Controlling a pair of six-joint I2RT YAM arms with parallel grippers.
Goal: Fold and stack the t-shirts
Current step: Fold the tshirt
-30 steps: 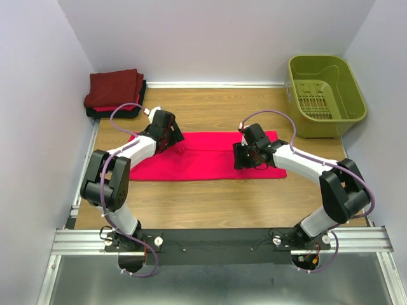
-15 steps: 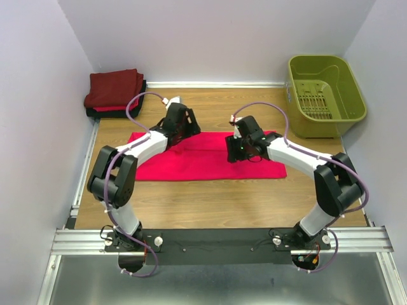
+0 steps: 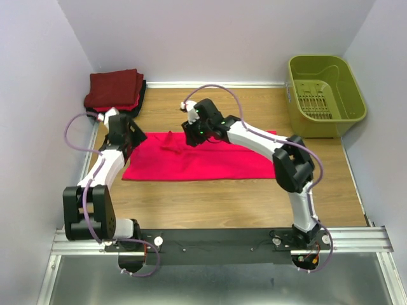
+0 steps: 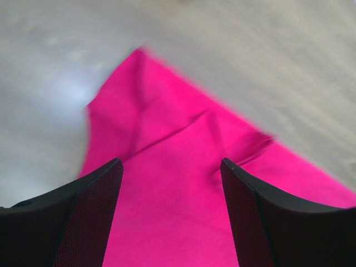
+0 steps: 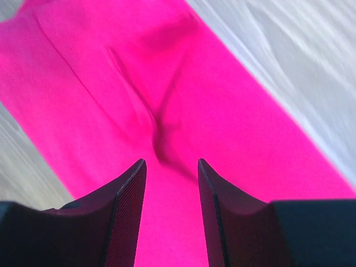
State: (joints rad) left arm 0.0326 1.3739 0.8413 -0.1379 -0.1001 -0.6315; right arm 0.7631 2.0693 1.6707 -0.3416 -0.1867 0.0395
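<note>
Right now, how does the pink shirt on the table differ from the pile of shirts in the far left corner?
The pink shirt is bright pink-red; the pile shows dark maroon on top with black beneath. The pink shirt lies alone as a long, wrinkled strip; the pile is compact, folded layers. The pink shirt sits central; the pile hugs the corner. Both are soft cloth.

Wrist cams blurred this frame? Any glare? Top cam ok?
Left wrist: table and the edge of the pink shirt are soft, with a pale glare patch on the wood at upper left. Right wrist: table streaked by motion blur, shirt creases smeared. Top external: sharp, evenly lit, only soft shadows.
</note>
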